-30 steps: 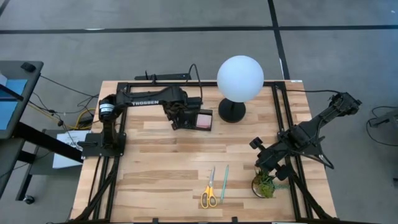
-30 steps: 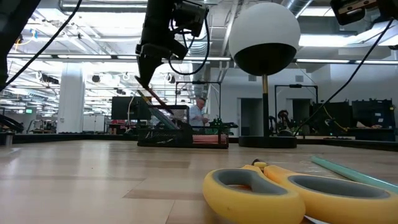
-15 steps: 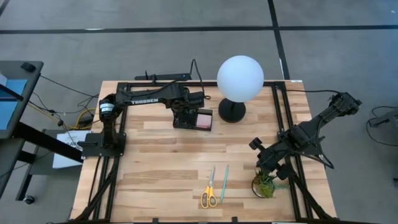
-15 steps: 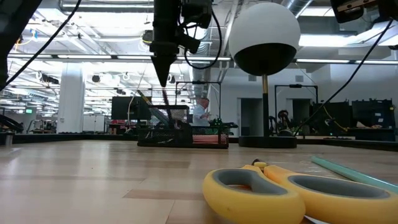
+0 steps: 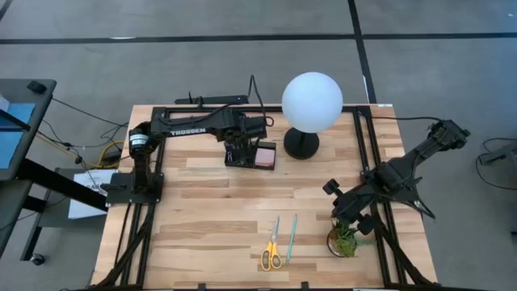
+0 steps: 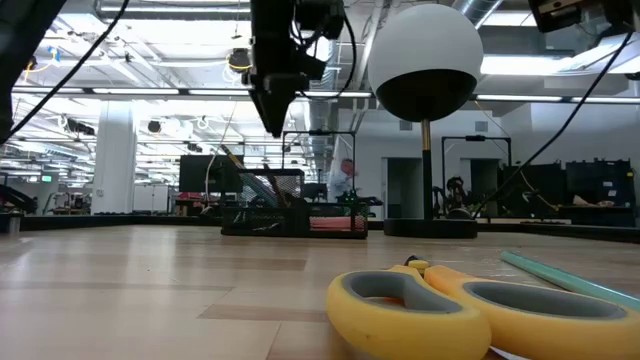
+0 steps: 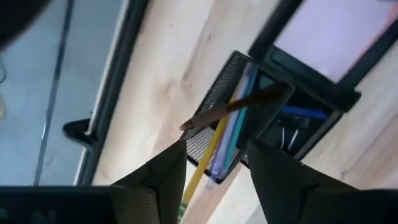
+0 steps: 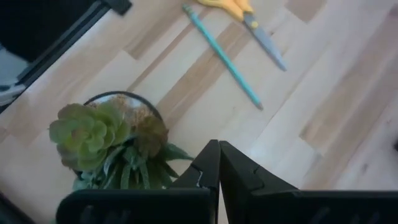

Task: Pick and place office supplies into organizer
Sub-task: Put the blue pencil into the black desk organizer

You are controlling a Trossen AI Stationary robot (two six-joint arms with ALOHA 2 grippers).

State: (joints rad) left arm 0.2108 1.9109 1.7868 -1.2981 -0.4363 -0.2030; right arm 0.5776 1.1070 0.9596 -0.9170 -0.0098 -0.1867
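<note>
Presently, the left pincer (image 5: pixel 233 150) hangs above the taller pen-cup section of the small black rectangular desk organizer (image 5: pixel 250 156), which sits at the far side of the pale wooden tabletop (image 5: pixel 210 202), just beside the black base of the white globe lamp (image 5: pixel 311 101). In the left wrist view its two dark fingers (image 7: pixel 163 176) stand apart with nothing between them, directly over the cup. A brown pencil (image 7: pixel 233 107) leans out of that cup, alongside a yellow pencil (image 7: pixel 206 157) and a purple pen (image 7: pixel 231 134); a blue item in the neighbouring low compartment is too small to identify. A pink sticky-note pad (image 5: pixel 265 155) lies in the tray part of the organizer on the lamp side. The low view shows the left pincer (image 6: pixel 276 118) tapering to a point clear above the organizer (image 6: pixel 292 215), not touching it. Near the front edge of the tabletop, the yellow-handled scissors (image 5: pixel 272 245) and a thin teal pen (image 5: pixel 292 235) lie side by side, close but apart. The right pincer (image 8: pixel 217 163) is closed, fingers pressed together and gripping nothing, held over the tabletop next to a small green potted plant (image 5: pixel 343 239) at the front right.
</note>
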